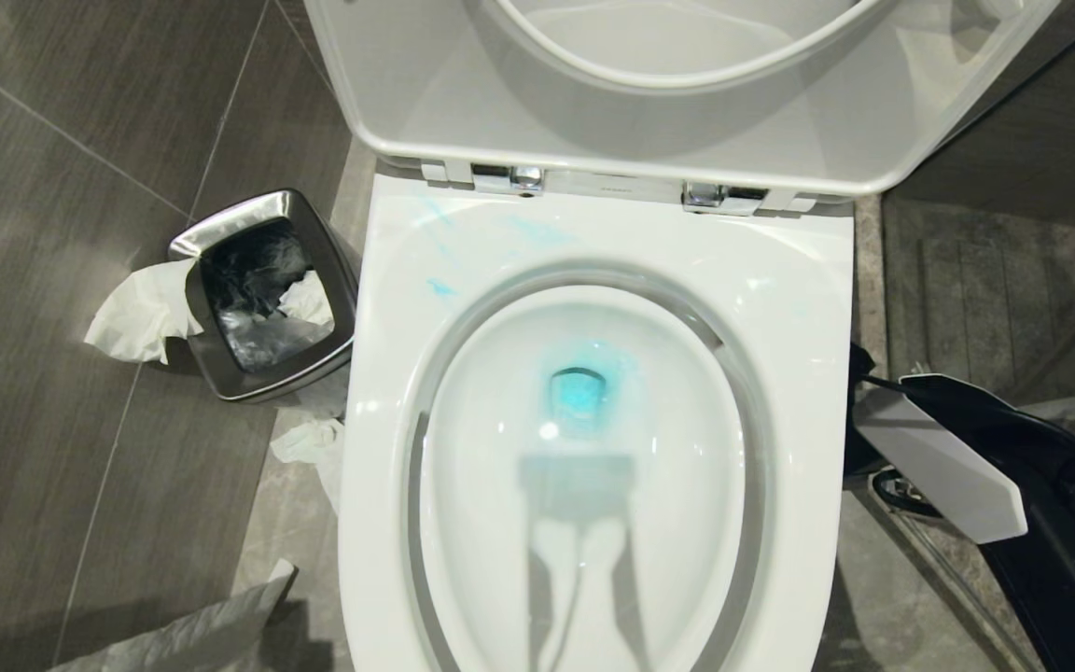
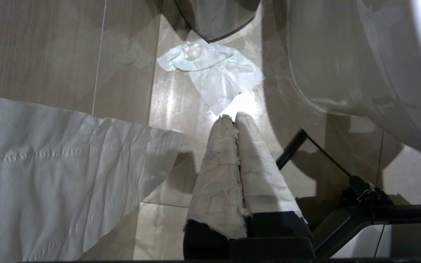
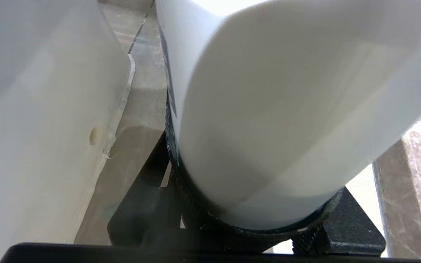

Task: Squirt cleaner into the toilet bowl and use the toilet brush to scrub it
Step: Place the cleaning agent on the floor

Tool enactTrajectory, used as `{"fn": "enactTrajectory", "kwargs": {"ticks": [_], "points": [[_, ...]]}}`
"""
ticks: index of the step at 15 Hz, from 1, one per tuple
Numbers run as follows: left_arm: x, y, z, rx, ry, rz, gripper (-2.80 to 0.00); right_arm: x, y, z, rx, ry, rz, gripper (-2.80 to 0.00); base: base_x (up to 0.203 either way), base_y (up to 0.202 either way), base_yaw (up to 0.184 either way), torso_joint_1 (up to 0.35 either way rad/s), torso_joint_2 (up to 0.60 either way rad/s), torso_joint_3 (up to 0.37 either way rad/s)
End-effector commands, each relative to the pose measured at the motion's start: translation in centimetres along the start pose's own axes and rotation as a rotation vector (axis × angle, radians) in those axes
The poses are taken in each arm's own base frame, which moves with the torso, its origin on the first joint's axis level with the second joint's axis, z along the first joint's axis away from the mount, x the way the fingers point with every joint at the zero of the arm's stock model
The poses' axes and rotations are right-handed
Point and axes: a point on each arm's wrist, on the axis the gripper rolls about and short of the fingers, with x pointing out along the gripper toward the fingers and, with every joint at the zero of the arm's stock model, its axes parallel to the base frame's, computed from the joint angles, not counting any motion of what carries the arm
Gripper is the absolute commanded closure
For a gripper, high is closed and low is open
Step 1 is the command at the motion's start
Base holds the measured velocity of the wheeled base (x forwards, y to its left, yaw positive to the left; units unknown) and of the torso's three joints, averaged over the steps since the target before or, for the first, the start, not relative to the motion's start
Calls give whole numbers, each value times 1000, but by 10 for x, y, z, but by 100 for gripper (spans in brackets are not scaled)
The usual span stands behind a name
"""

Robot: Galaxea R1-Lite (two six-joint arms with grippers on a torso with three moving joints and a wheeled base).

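Right tool [image 3: 258, 175] first: in the right wrist view its black jaws are clamped on the cleaner [image 3: 287, 109], whose smooth white body fills most of the frame from the centre to the upper right. I can see only that body and a dark strip of label along its left edge. At the left of that frame runs the white side of the toilet with a strip of grey floor between it and the bottle. In the head view my right arm [image 1: 1041, 485] sits at the right edge, low beside the toilet; I cannot make out the tool itself there.

The toilet bowl [image 1: 584, 523] takes up the centre and bottom of the head view, with seat and lid [image 1: 687, 121] raised at the top. Blue liquid pools in the water [image 1: 579, 392] at the bowl's middle, and faint blue smears [image 1: 439, 285] mark the rim at its upper left.

My left tool [image 2: 234, 118] shows in the left wrist view, its two wrapped fingers [image 2: 217, 175] pressed together and pointing at the tiled floor [image 2: 49, 54]. Just beyond their tips lies a crumpled tissue [image 2: 214, 69]; a large paper sheet [image 2: 49, 168] covers the left of that frame.

A steel bin [image 1: 262, 294] stands left of the toilet in the head view, tissue [image 1: 141, 313] hanging over its left edge.
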Motion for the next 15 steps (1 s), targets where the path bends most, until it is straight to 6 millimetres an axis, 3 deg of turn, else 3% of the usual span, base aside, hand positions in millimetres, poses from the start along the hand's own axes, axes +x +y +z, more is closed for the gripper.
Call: {"fn": "enactTrajectory", "kwargs": {"ticks": [1,15], "points": [[0,0,0,0,2,0,0,-2,0,-4,-3,9,-3,0,0,0,0,0,0,0],[0,0,0,0,2,0,0,-3,-2,-6,-3,20,-34,0,0,0,0,0,0,0]]}}
